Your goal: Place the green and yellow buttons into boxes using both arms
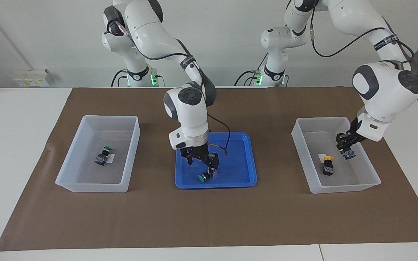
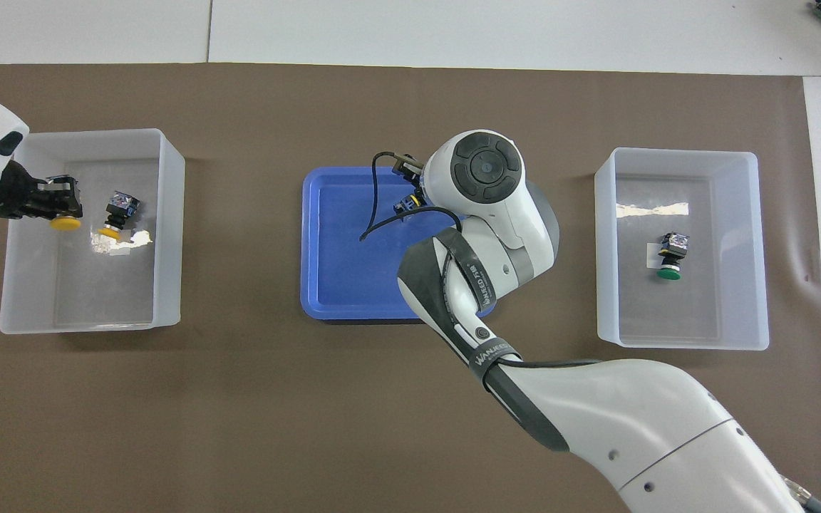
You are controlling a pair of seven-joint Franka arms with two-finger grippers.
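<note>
Box at the right arm's end [image 1: 85,152]: one green button [image 1: 104,155] lying inside. Middle: right gripper [image 1: 205,170] over the blue tray [image 1: 245,170], jaws open above the second green button [image 1: 204,177]. Box at the left arm's end [image 1: 303,152]: one yellow button [image 1: 327,165] on its floor; left gripper [image 1: 347,148] inside that box, jaws clamped on the second yellow button [image 2: 65,222].

"WANLEED" reads on the right arm's [image 2: 485,271] cable straps.
</note>
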